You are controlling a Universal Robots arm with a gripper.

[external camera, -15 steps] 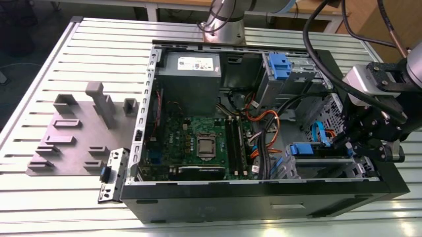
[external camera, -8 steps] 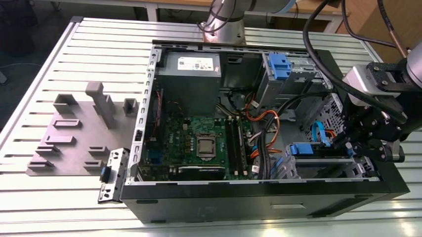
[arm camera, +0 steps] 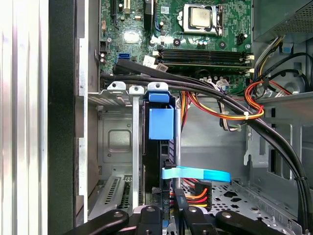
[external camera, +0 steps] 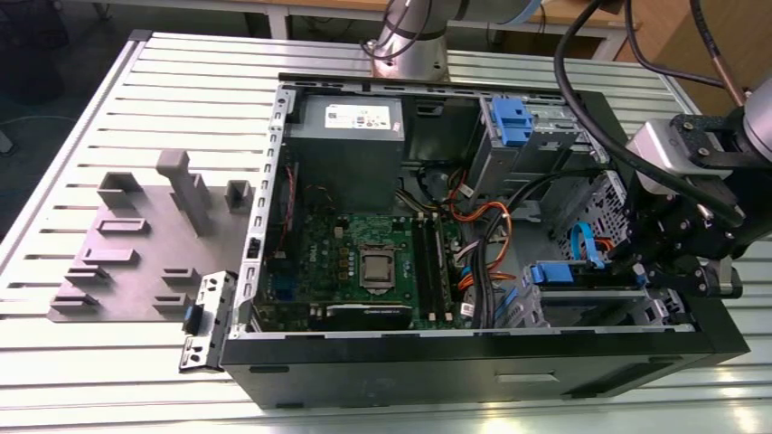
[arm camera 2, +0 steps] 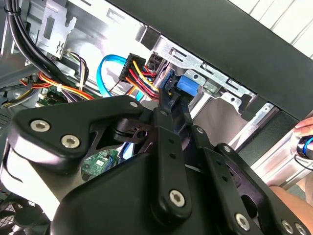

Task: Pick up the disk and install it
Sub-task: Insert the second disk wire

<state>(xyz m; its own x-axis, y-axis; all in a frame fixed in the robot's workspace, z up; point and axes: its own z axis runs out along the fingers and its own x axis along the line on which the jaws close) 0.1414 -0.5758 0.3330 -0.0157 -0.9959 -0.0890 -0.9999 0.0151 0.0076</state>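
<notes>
Step in hand: I judge I am at the install end of the job. The disk point(arm camera: 160, 147) stands on edge in the lower drive cage point(arm camera: 115, 142) of the open computer case point(external camera: 483, 362), its blue rail tab point(arm camera: 161, 123) level with the cage mouth.
Disk position: in the exterior view the blue tab point(external camera: 565, 274) sits at the cage near the case front, on the exterior view's right, just beside my gripper point(external camera: 675, 262).
Pincer: in the second wrist view the gripper point(arm camera 2: 164, 105) has its fingers drawn close together around the dark end of the disk; I read it as not yet clamped on the disk, though the contact itself is hidden.
Cables: a blue ribbon cable point(arm camera: 195, 174) and a red-yellow-black power plug point(arm camera: 198, 193) lie right at the disk's rear end, touching or nearly so.
Next move calls for: a straight, gentle push along the cage rails, keeping the fingers off the cables, I reckon.
Bystander: a hand point(arm camera 2: 305, 142) sits outside the case.
</notes>
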